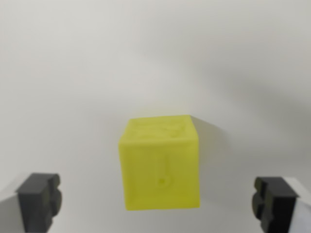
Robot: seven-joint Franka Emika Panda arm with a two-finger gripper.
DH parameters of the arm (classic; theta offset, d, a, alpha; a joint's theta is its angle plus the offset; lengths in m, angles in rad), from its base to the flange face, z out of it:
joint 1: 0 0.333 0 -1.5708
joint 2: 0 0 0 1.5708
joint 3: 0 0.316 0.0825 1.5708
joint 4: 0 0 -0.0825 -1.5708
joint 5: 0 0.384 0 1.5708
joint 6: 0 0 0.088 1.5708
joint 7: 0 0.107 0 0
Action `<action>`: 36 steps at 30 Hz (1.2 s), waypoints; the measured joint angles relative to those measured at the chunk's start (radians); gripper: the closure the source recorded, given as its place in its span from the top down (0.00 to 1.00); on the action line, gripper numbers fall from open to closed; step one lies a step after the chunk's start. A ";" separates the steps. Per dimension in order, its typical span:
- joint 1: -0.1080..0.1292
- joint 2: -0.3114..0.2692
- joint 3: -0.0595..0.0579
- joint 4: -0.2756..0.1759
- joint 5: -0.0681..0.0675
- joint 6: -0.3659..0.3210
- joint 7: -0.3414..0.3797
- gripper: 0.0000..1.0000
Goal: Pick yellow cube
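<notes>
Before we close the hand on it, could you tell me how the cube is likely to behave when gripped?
The cube looks like a rigid plastic block with flat faces, so it should probably hold its shape and sit square between the fingers. Its flat base suggests it will slide rather than roll if nudged. The surface looks smooth, so it may be slightly slippery.

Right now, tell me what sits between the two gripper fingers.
In the wrist view, the yellow cube sits between the fingers, touching neither; bare white surface shows on both sides.

yellow cube [159, 165], upright, embossed top
</notes>
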 joint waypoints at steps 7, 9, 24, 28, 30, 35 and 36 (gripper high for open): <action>-0.017 0.031 0.000 -0.028 -0.003 0.060 -0.049 1.00; -0.021 0.040 0.000 -0.035 -0.004 0.078 -0.064 1.00; -0.042 0.103 0.000 -0.056 -0.012 0.163 -0.118 1.00; -0.043 0.135 0.000 -0.050 -0.017 0.187 -0.115 1.00; -0.043 0.151 -0.001 -0.046 -0.020 0.200 -0.113 1.00; -0.045 0.191 -0.001 -0.036 -0.029 0.230 -0.107 1.00; -0.045 0.199 -0.001 -0.034 -0.031 0.236 -0.106 1.00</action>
